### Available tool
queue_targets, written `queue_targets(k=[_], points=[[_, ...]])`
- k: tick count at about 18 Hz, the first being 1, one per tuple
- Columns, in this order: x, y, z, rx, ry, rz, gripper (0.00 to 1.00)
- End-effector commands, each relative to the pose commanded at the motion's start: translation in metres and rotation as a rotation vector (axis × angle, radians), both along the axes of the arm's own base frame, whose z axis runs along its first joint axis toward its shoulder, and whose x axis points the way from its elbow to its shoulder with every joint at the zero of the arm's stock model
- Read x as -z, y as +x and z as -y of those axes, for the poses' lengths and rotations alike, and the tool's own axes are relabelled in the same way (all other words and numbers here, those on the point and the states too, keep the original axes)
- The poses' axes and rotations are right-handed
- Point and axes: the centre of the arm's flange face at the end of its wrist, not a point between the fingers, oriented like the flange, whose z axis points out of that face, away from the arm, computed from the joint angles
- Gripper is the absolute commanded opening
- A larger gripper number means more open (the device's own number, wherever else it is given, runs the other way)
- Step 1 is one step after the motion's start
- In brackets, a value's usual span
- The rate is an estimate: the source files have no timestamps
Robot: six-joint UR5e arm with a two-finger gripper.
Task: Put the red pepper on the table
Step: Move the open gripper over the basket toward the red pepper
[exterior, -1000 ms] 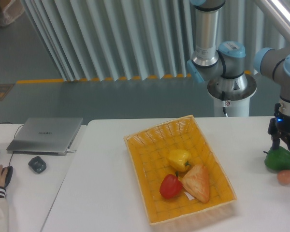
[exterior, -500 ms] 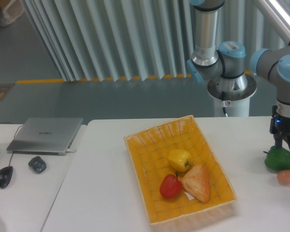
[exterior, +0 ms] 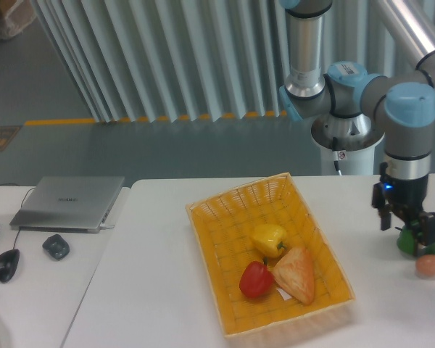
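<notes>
1. Grey vertical slats fill the wall behind me, and a yellow stripe runs along the floor below them; in front lies the white table (exterior: 159,290).
2. One yellow woven basket (exterior: 225,290) sits on the table, set at an angle.
3. Three things lie in that basket: one red pepper (exterior: 256,280), one yellow pepper (exterior: 269,238) and one wedge of pale bread or pastry (exterior: 296,273).
4. The red pepper is in the near half of the basket, touching the wedge on its right, with the yellow pepper just behind it.
5. One green pepper (exterior: 406,239) rests on the table near the right edge, and one small orange-pink round thing (exterior: 429,266) lies just in front of it.
6. On a separate white desk at the left I count one closed laptop (exterior: 69,202), one black mouse (exterior: 6,264) and one small dark lump (exterior: 56,246).
7. My arm comes down from the upper right, with the wrist pointing straight down over the table's right side.
8. My gripper (exterior: 409,229) hangs above and just left of the green pepper, well apart from the basket.
9. My fingers are spread with nothing between them.
</notes>
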Motion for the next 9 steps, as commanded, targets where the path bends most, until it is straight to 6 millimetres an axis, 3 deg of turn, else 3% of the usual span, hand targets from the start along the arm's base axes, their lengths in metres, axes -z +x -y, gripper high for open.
queue_targets(k=[4, 9], points=[[-0.007, 0.038, -0.03, -0.134, 0.079, 0.105, 1.0], [0.004, 0.058, -0.047, -0.257, 0.056, 0.135, 1.0]])
